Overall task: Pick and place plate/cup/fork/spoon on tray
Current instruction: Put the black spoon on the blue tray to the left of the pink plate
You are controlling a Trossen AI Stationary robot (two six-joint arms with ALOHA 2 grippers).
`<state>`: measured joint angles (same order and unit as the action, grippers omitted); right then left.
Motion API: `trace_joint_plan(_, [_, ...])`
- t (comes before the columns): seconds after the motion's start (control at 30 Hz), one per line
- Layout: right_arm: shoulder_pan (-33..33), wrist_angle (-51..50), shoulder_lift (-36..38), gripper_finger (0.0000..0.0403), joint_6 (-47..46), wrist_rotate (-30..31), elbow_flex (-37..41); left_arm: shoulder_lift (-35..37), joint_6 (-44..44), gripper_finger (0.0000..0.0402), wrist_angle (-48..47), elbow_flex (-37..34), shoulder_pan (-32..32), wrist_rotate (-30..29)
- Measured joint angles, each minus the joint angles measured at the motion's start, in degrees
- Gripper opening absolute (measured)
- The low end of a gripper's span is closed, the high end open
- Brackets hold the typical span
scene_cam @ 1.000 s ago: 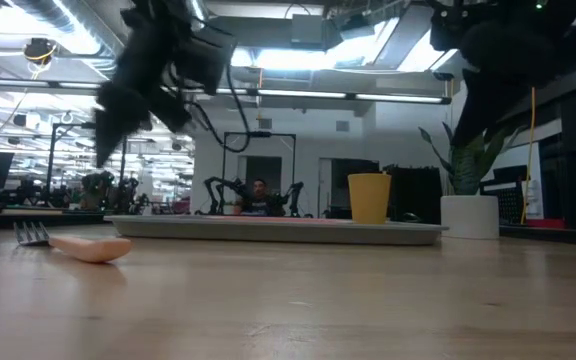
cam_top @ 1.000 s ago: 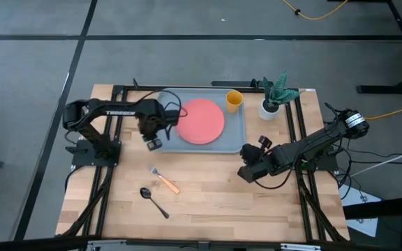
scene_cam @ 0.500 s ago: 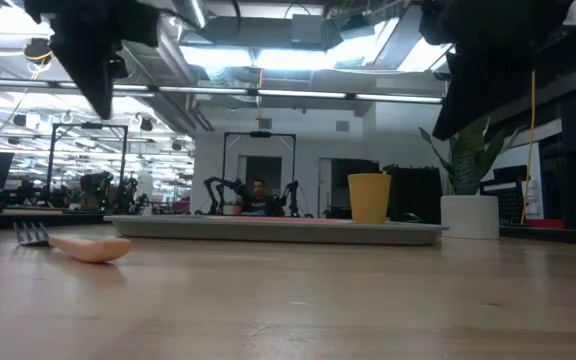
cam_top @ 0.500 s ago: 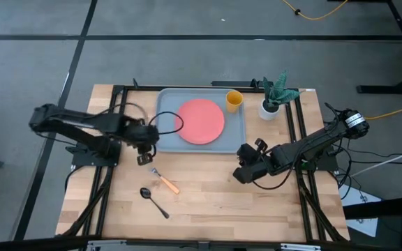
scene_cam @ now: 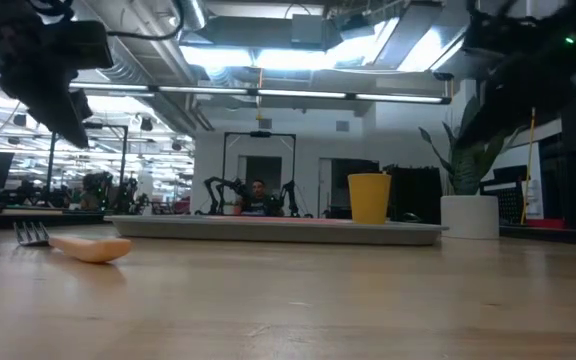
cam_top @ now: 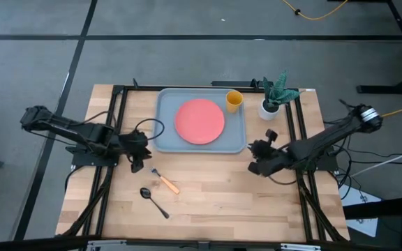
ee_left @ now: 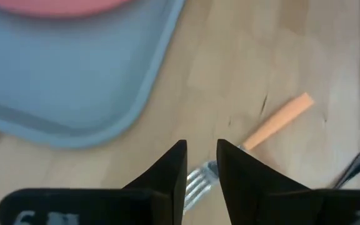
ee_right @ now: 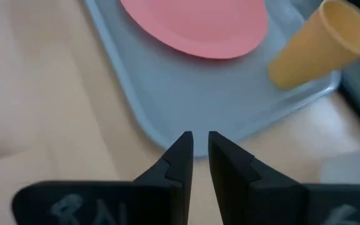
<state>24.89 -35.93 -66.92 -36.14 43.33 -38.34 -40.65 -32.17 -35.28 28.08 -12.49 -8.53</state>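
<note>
Plate point(cam_top: 199, 120) and cup point(cam_top: 234, 100) sit on the tray point(cam_top: 165, 138); left gripper point(cam_top: 139, 159), fingers nearly closed and empty, has swung back toward the fork point(cam_top: 164, 180) on the desk

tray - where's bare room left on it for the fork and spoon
The tray is bare along its left strip beside the plate and in the right strip below the cup. The middle is filled by the plate. The fork and spoon lie on the wooden table.

Pink plate point(ee_right: 195, 25), yellow cup point(ee_right: 320, 45), blue-grey tray point(ee_right: 161, 106), end effector point(ee_right: 200, 140) nearly closed
</note>
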Motion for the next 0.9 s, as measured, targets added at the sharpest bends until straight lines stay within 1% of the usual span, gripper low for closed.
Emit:
trace_joint_plan(0.07, [0.11,8.55,6.01,0.0056,3.99,-2.35,5.63,0.75,1.83,0.0080,1.43,-0.29,0.06,-1.69])
trace_joint_plan(0.2, [-0.02,33.42,18.35,0.0056,18.66,-11.21,18.32,1.13,6.28,0.0080,5.49,-0.35,0.08,-5.40])
trace_joint_plan(0.3, [-0.66,50.81,26.19,0.0056,28.07,-16.58,27.82,1.13,7.76,0.0080,8.71,-0.35,0.08,-6.40])
trace_joint_plan(0.37, [-1.15,59.15,30.53,0.0056,31.98,-18.29,33.12,0.99,8.40,0.0080,10.29,-0.35,0.08,-6.39])
trace_joint_plan(0.43, [-1.56,63.57,34.28,0.0056,33.23,-19.51,37.11,1.01,8.75,0.0080,11.50,-0.35,0.08,-6.40])
trace_joint_plan(0.5, [-1.81,61.79,37.33,0.0056,33.57,-20.90,37.81,0.99,8.77,0.0080,12.33,-0.34,0.08,-6.43])
trace_joint_plan(0.63, [-2.43,52.84,41.64,0.0056,35.77,-20.80,36.85,1.02,8.75,0.0080,12.69,-0.33,0.08,-6.43])
trace_joint_plan(0.73, [-3.39,44.85,45.81,0.0056,35.87,-17.82,36.87,0.99,8.48,0.0080,12.69,-0.33,0.08,-6.79])
trace_joint_plan(0.8, [-4.00,38.43,49.15,0.0056,33.04,-16.10,36.87,0.99,8.34,0.0080,12.69,-0.33,0.08,-6.84])
trace_joint_plan(0.83, [-4.32,37.11,50.47,0.0056,32.16,-16.61,36.87,0.99,8.34,0.0080,12.70,-0.33,0.08,-6.83])
trace_joint_plan(0.87, [-4.58,37.39,51.26,0.0056,33.24,-18.34,36.79,0.99,8.31,0.0080,12.71,-0.33,0.08,-6.83])
trace_joint_plan(0.9, [-4.60,37.17,52.38,0.0056,34.83,-21.36,36.78,0.99,8.31,0.0080,12.69,-0.33,0.08,-6.84])
